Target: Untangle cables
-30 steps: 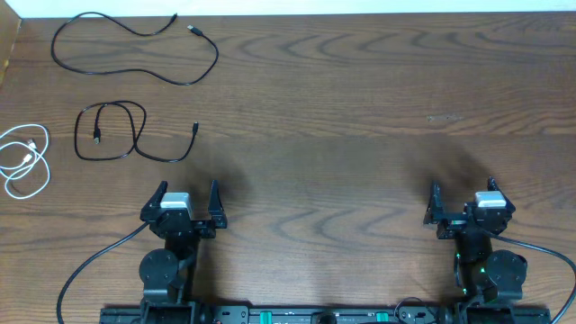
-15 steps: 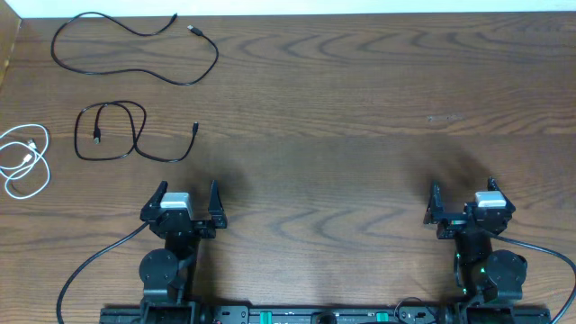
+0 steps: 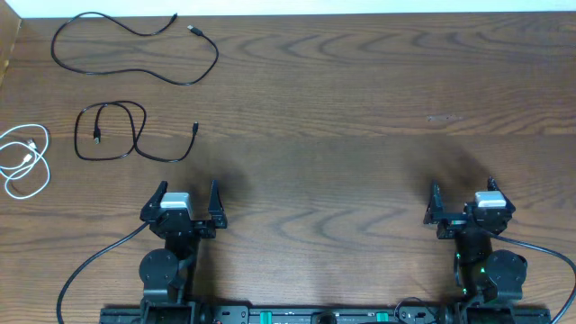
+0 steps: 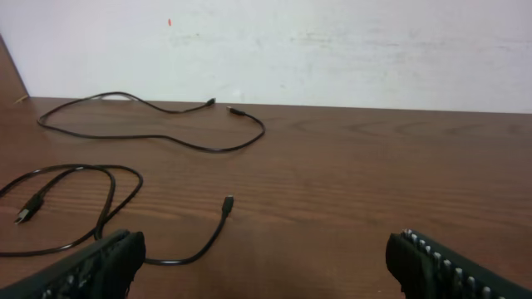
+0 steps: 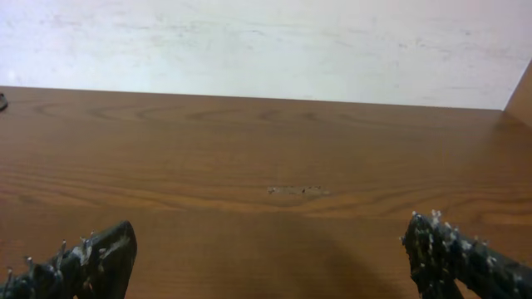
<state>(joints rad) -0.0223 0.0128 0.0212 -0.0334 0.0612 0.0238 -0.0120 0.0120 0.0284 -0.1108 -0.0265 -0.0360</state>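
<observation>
1. Spotted the left gripper [image 3: 188, 189] from above, low down near the bottom edge of the brown table [image 3: 342, 108], with fingers spread wide and holding nothing.
2. Spotted the right gripper [image 3: 463, 191] far over on the other side, also low down, with fingers spread apart and holding nothing.
3. Found all three cables on the left part of the table, well away from both grippers and not touching each other.
4. Saw the long black cable [image 3: 216, 58] up by the far edge, lying in a big loose wiggle.
5. Saw the short black cable [image 3: 144, 119] below it, curled in a loop with one end poking out to the right.
6. Saw the white cable [image 3: 27, 160] right at the left edge, bunched in a small curl.
7. Looked through the left wrist camera and saw the left gripper [image 4: 266, 274] spread wide, with one dark finger in each bottom corner and part of the short black cable on the table between them.
8. Found the short black cable [image 4: 228, 203] closest there, with its little plug resting on the wood, and the long black cable [image 4: 218, 150] farther back, near the white wall [image 4: 332, 50].
9. Looked through the right wrist camera and saw the right gripper [image 5: 270, 270] spread wide too, pinching nothing.
10. Saw only brown table [image 5: 266, 141] ahead of it, with a small pale scuff [image 5: 298, 191] in the wood and a white wall [image 5: 266, 41] behind.
</observation>
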